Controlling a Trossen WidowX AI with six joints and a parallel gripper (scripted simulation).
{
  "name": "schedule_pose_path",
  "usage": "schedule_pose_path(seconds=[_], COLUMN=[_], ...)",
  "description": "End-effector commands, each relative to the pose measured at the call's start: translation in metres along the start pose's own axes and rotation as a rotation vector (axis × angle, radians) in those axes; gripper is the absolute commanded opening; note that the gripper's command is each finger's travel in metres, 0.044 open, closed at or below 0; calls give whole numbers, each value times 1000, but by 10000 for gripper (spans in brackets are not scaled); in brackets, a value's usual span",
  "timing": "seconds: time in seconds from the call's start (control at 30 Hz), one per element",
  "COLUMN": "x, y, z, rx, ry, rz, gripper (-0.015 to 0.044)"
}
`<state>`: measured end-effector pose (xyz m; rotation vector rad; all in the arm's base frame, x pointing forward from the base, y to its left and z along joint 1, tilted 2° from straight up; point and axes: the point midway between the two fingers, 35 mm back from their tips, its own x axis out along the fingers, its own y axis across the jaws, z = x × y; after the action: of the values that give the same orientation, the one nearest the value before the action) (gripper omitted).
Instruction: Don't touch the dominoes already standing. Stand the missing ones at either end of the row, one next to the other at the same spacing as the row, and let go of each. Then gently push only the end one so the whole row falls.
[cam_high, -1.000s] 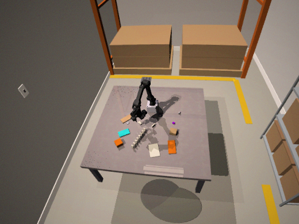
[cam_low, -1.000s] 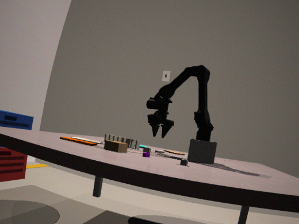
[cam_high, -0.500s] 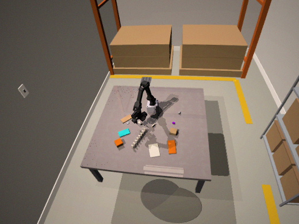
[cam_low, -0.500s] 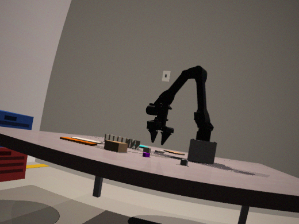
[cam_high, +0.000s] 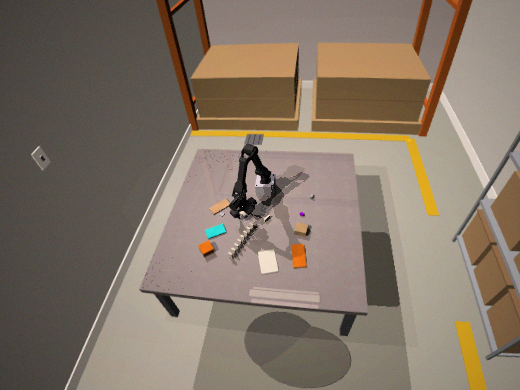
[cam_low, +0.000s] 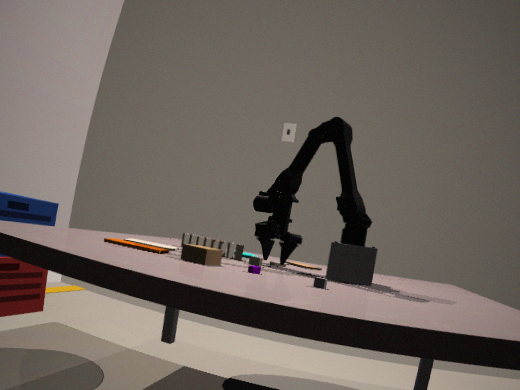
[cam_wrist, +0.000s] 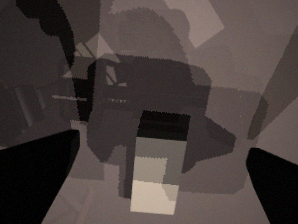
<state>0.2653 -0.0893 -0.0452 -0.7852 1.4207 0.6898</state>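
A slanting row of cream dominoes (cam_high: 231, 254) (cam_low: 240, 252) stands upright on the table. A loose cream domino (cam_high: 267, 218) (cam_low: 255, 261) is low on the table, off the row's arm-side end. Another cream domino (cam_high: 243, 214) (cam_wrist: 156, 172) appears to lie flat under the gripper, its long side running up and down the wrist view. My gripper (cam_low: 274, 260) (cam_wrist: 164, 147) is open, pointing down, with its fingertips low over the table on either side of that domino. Nothing is held. In the top view the hand largely hides the fingers.
Left of the row lie a tan plate (cam_high: 219, 206), a cyan plate (cam_high: 215, 231) and an orange block (cam_high: 206, 247). To its right are a white plate (cam_high: 268, 262), an orange plate (cam_high: 299, 256), a brown block (cam_high: 301, 229), a purple cube (cam_high: 302, 214) and a grey cube (cam_high: 312, 196).
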Motion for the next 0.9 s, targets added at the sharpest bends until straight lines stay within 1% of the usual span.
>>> schedule_pose_path(seconds=[0.0,0.2,0.6,0.63,0.87], x=[8,8,8,8,8], y=[3,3,3,3,3], z=[-1,-1,-1,-1,-1], rx=[-6,-6,-6,-6,-6], ry=[1,1,1,1,1], rz=[8,8,8,8,8], gripper=[440,440,125,107,107])
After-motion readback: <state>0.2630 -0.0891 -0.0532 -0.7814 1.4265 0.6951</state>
